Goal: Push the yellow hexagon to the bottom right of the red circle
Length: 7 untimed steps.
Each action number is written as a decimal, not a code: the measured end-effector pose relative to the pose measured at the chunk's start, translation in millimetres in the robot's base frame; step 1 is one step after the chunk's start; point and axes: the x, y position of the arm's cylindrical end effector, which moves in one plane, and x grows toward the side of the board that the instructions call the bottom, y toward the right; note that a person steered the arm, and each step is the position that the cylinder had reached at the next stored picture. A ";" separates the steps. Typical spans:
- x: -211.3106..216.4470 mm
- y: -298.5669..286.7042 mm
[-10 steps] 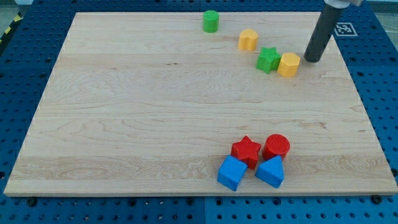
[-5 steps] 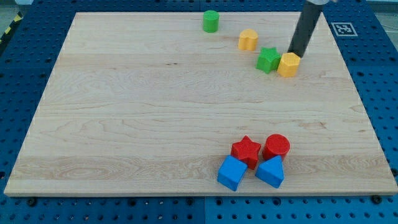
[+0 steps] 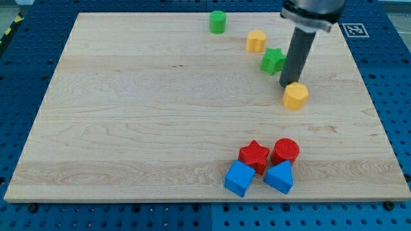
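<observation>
Yellow hexagon [image 3: 296,96]: a solid, flat-topped block, on the right half of the wooden board [image 3: 128,128], well to the far side of the red circle [image 3: 286,151]. My tip [image 3: 287,85] touches its far-left edge; the rod rises nearly upright, just right of the green star [image 3: 273,61]. No fingers exist; nothing is held.

My bench [image 3: 128,115] carries the yellow hexagon [image 3: 296,96] touching my tip [image 3: 286,85] (green star [image 3: 273,61] beside), red circle [image 3: 285,151] well below.
</observation>
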 end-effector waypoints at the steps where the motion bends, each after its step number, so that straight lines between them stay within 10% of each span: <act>1: 52.0 0.5; 7: 83.4 73.9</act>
